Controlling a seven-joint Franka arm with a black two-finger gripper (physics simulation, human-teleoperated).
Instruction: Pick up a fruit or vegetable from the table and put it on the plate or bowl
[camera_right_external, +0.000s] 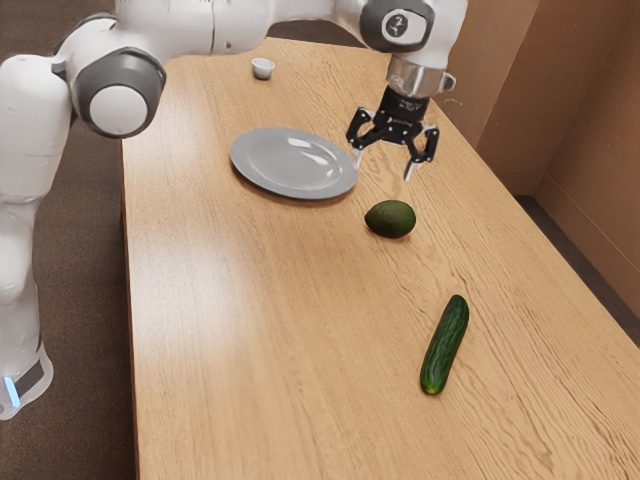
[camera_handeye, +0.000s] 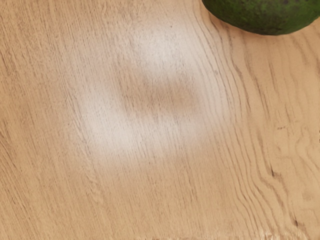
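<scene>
Closest to where I stand, a long dark green cucumber (camera_right_external: 445, 344) lies on the light wooden tabletop (camera_right_external: 250, 330). It sits toward the exterior view's right, one end pointing at the near edge and the other angled away.

Further in, well apart from the cucumber, a dark green avocado (camera_right_external: 390, 218) rests on the wood on its side, touching nothing else. From the wrist camera a curved slice of the avocado (camera_handeye: 262, 15) shows at the frame's edge. The bare grain of the tabletop (camera_handeye: 150, 150) lies beneath the hand, with a soft shadow patch on it.

Just beyond the avocado, the black pincer (camera_right_external: 383, 165) hangs above the tabletop with its fingers pointing down. They are spread wide and grip nothing. It is raised off the wood and sits near the rim of the plate on the side facing the exterior view's right, between the plate and the avocado.

The grey plate (camera_right_external: 293, 162) lies flat beside the pincer, toward the exterior view's left, near the avocado but not touching it.

Behind that, the white arm (camera_right_external: 120, 90) comes in from the upper left and spans the far part of the tabletop. A small white bowl (camera_right_external: 262, 68) stands near the far edge, well apart from the plate. Brown walls rise beyond the tabletop on the exterior view's right.
</scene>
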